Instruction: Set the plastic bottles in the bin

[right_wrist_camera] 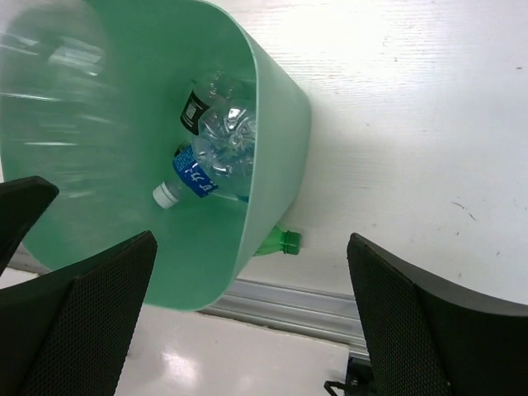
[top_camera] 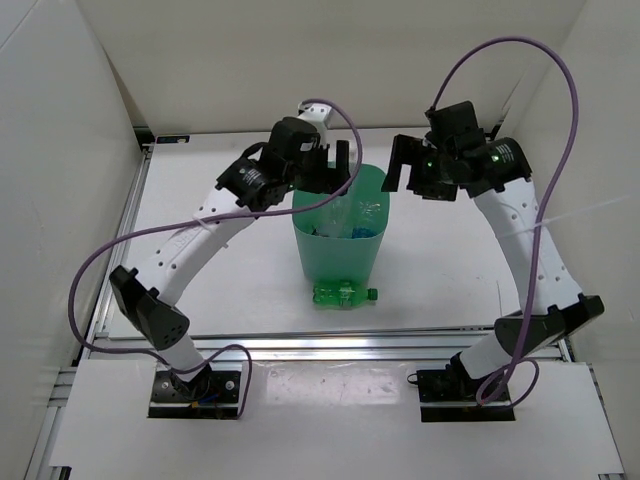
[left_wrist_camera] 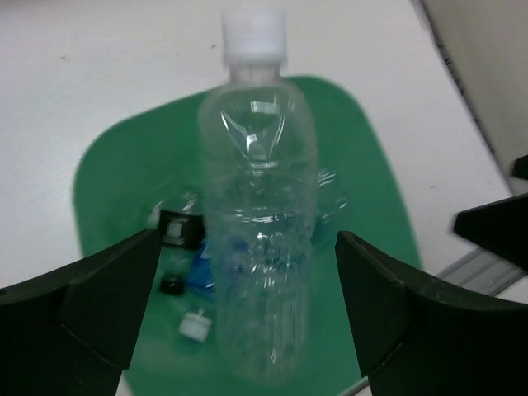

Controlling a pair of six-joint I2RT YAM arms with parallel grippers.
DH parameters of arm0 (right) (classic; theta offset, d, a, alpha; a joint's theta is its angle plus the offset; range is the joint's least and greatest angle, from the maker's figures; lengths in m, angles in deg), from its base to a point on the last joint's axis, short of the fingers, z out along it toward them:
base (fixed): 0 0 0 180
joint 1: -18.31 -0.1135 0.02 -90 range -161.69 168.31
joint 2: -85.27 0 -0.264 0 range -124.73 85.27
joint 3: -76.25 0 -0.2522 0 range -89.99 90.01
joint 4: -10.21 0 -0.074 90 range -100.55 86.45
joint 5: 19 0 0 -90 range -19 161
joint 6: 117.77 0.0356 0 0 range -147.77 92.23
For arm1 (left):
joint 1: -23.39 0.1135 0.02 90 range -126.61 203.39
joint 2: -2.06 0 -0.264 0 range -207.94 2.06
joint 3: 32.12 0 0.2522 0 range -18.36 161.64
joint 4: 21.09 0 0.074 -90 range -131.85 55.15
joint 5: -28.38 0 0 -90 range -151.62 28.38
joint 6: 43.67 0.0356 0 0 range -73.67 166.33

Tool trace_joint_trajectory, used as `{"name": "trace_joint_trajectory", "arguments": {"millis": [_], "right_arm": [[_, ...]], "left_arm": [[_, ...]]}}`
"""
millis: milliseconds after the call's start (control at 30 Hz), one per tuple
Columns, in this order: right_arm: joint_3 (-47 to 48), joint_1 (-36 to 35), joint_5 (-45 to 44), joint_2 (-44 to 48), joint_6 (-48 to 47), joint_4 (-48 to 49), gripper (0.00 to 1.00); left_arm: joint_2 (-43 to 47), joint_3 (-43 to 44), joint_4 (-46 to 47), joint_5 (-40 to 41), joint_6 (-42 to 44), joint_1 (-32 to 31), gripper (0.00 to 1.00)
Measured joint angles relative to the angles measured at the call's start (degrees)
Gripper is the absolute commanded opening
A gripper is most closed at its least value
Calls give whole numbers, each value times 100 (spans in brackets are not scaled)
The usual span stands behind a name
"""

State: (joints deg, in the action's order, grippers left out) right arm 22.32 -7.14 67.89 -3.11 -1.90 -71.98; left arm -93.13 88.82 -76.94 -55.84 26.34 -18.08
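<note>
Jaws of the left arm [top_camera: 200, 245] stand apart, directly over the mouth of the bin [top_camera: 336, 262]. In the left wrist view a clear bottle [left_wrist_camera: 260, 223] with a white cap [left_wrist_camera: 254, 37] sits between them, cap pointing up. A gap shows on each side, and neither jaw touches it. Judgement: the bottle is free and dropping into the bin. Jaws of the right arm [top_camera: 530, 250] are likewise apart and hold nothing. They hover just beside the bin's right rim, above the desk [top_camera: 450, 270].

Inside the bin, the right wrist view shows several bottles [right_wrist_camera: 216, 144] lying at the bottom, one with a blue label and one with a dark label. A smeared clear shape at the upper left of that view is probably the dropping bottle, but it is too blurred to confirm.

One green bottle [top_camera: 345, 295] lies on its side on the desk against the near foot of the bin, cap toward the right arm's side.

Step in hand: deposit of the clear bottle. Only the green bottle is seen outside the bin.

The next move calls for the following:
- Lower one arm to the desk in front of the bin.
- Set the jaws across the green bottle's body and close them.
- Lift above the rim and open the jaws over the mouth.

The bottle lies close to the bin wall, so the approach should avoid pushing the bin.
</note>
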Motion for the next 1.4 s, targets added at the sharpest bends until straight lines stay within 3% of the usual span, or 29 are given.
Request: {"name": "trace_joint_trajectory", "arguments": {"millis": [167,300,400,533,633,767,933,1100,1400], "right_arm": [[-693,-11,68,756,85,273,100],[-1021,-330,610,1307,-168,743,100],[-975,-1270,833,1355,-780,1147,100],[-824,-3049,623,894,-1814,1375,99],[-957,-4028,260,330,-2520,1467,99],[-1816,-4782,-28,-219,-3167,1652,99],[-2774,-4811,-221,-636,-3609,2028,99],[-3390,-4765,-1036,-977,-3683,2577,92],[-4758,-4686,-2570,-1349,-3486,3812,92]], "left_arm": [[625,-188,-157,516,87,20,100],[1508,-122,-15,1213,197,59,100],[2308,-498,155,1825,192,229,100],[3056,-1276,-20,2588,0,645,100],[3241,-1781,-361,2881,-199,951,100],[3182,-2146,-922,3171,-605,1279,100],[3348,-2380,-1434,3475,-1167,1403,100],[3499,-2389,-1751,3560,-1497,1403,100],[3515,-2503,-2063,3388,-1762,1403,100]]}}
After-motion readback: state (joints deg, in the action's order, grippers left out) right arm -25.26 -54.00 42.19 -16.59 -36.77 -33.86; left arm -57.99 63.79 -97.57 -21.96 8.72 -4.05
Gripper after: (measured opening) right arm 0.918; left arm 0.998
